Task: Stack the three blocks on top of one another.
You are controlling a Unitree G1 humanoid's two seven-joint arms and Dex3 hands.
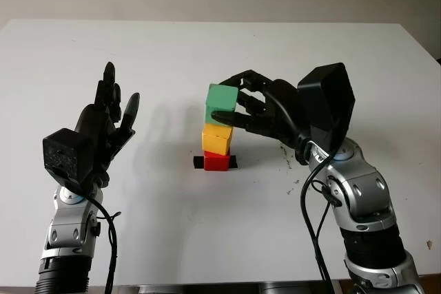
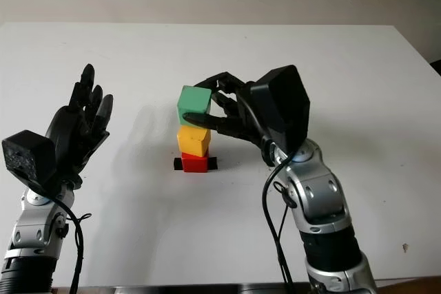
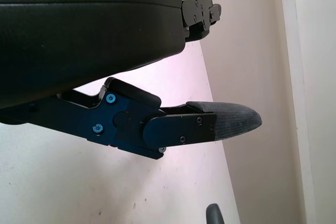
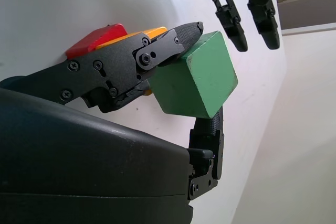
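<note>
Right hand (image 1: 251, 111) clamped on green block (image 1: 221, 104), above yellow block (image 1: 216, 139) on red block (image 1: 216, 162), left hand (image 1: 103, 125) open, well apart

White table (image 1: 207, 53), red block (image 1: 216, 162) on it

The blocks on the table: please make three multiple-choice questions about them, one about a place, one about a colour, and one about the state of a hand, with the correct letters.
1. Where is the yellow block?
A. on the red block
B. alone at the table edge
C. in the left hand

2. What colour is the block in the right hand?
A. blue
B. green
C. white

3. What is the left hand's state?
A. shut on a block
B. pressing the stack
C. open, raised beside the stack

Key: 1 A, the yellow block sits on the red block. 2 B, the right hand grips the green block just above the yellow one. 3 C, the left hand holds nothing.
</note>
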